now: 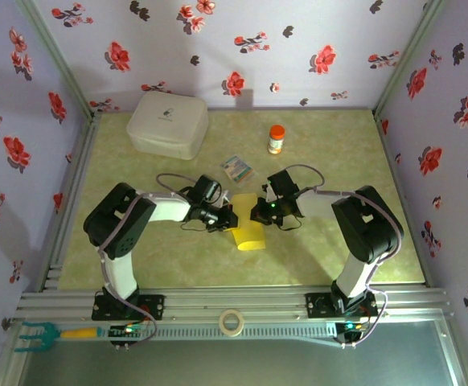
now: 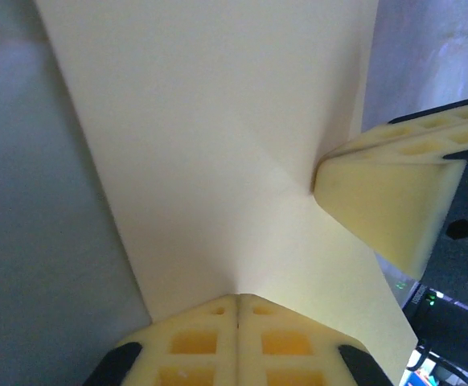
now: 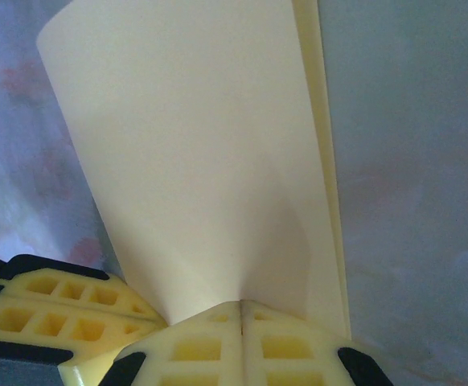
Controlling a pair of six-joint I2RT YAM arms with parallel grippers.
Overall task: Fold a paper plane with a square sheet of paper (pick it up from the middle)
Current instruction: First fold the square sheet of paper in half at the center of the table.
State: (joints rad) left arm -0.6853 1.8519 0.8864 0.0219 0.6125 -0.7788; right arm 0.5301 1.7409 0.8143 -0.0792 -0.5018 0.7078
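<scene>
Top view: bright, even, diffuse overhead light. Short, soft shadows lie under the left arm (image 1: 125, 225) and right arm (image 1: 368, 225) on the table (image 1: 338, 249). Overall detail is slightly soft, and the floral walls (image 1: 242, 48) lean with wide-angle distortion toward the corners.

Wrist views: sheet of paper (image 2: 210, 145) washed to pale cream, near overexposed, its creases faint. Foam fingertips (image 2: 187, 323) fairly sharp. Background blurred, dimmer and bluish-grey.

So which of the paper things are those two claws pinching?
The plain yellow sheet of paper, pinched by both the left gripper and the right gripper; the small colourful printed packet lies flat, apart, farther back.
</scene>
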